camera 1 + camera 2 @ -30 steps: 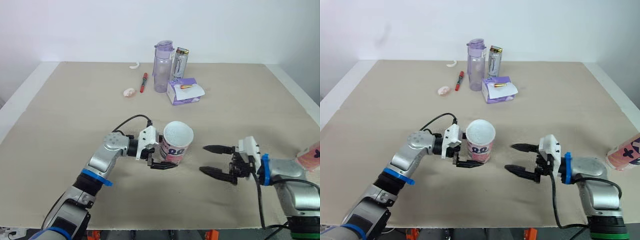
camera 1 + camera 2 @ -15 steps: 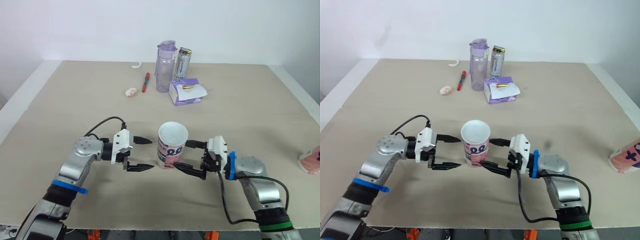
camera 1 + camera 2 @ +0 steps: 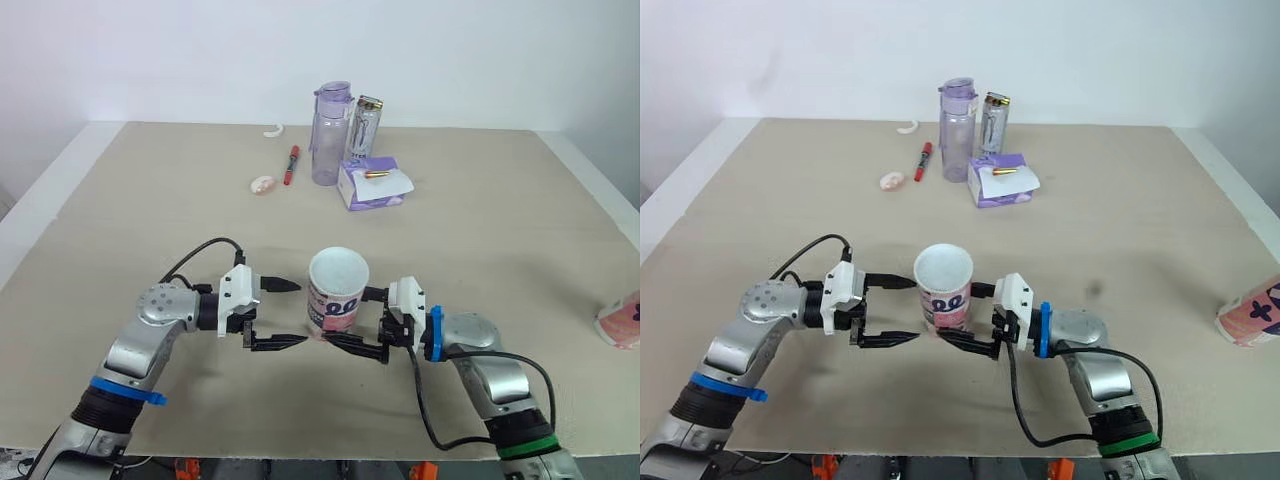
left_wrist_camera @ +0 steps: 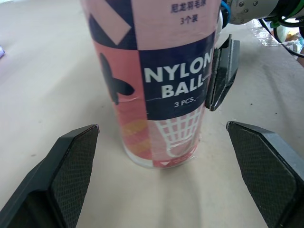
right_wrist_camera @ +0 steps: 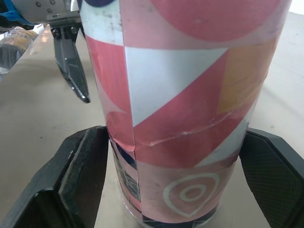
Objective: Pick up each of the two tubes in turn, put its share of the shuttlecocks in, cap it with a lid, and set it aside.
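An open tube (image 3: 337, 292) stands upright at mid-table (image 3: 500, 220). My left gripper (image 3: 300, 313) sits just beside it, fingers apart. My right gripper (image 3: 348, 318) straddles its base, fingers apart. I should close squarely and gently, or it may tip.

It looked like a bare robotics test lab to me: a plain beige bench (image 3: 500, 220) stood against a white wall (image 3: 180, 50), with stray props at its far edge, a purple bottle (image 3: 328, 135), a can (image 3: 364, 128) and a red marker (image 3: 290, 165).
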You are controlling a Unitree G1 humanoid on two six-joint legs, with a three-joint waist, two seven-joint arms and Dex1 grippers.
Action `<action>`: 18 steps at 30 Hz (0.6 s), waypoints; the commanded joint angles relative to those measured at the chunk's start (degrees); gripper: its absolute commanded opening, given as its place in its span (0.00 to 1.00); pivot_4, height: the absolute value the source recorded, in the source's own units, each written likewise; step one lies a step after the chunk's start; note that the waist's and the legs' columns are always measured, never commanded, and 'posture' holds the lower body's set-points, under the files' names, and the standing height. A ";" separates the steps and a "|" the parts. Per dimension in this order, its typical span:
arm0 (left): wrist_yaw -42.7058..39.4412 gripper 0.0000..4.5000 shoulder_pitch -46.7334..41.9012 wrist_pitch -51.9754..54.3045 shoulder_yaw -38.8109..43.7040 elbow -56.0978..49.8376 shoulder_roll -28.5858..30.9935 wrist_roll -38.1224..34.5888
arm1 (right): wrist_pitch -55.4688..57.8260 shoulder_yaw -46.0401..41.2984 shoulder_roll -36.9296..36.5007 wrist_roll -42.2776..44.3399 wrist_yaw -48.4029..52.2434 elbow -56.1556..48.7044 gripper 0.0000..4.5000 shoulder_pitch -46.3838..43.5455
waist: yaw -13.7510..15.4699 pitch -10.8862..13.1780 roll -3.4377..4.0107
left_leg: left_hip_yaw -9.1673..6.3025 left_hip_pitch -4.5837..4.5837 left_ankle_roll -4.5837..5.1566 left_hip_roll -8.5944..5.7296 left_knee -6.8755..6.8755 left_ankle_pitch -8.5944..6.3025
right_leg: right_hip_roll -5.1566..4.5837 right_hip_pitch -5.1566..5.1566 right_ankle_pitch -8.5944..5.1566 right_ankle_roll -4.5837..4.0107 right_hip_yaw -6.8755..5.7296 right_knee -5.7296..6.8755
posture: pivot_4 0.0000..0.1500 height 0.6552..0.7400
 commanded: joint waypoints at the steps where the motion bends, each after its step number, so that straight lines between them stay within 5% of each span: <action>1: 0.35 1.00 0.14 -0.18 0.75 -1.34 0.32 -0.65 | -2.33 0.46 1.69 -0.20 -0.41 1.65 0.99 -3.33 | -0.02 0.00 0.00 | 0.05 0.05 -0.01 0.11 0.02 0.01 | 0.11 0.00 0.06 -0.10 0.03 0.00 | 1.00 1.00; 9: -0.01 1.00 -0.24 -1.13 1.11 0.43 0.62 -0.22 | -2.65 -0.47 0.90 0.59 0.41 2.26 0.99 -3.77 | 0.00 0.00 0.00 | 0.11 0.14 -0.02 0.48 0.02 0.01 | 0.46 0.01 0.08 -0.46 0.02 0.00 | 1.00 1.00; 10: -0.03 1.00 -0.40 -1.38 1.23 0.78 0.69 -0.10 | -2.57 -0.50 0.70 0.56 0.40 2.07 0.87 -3.61 | -0.01 0.00 0.00 | 0.10 0.16 -0.02 0.51 0.01 0.01 | 0.49 0.01 0.08 -0.50 0.02 0.02 | 1.00 1.00; 18: 0.09 1.00 -1.50 -2.01 1.14 2.03 0.65 0.16 | -2.28 -0.51 0.53 0.46 -0.22 1.40 0.87 -3.42 | 0.00 0.00 0.00 | 0.12 0.22 -0.03 0.61 0.02 0.02 | 0.61 0.01 0.12 -0.64 0.04 0.06 | 1.00 1.00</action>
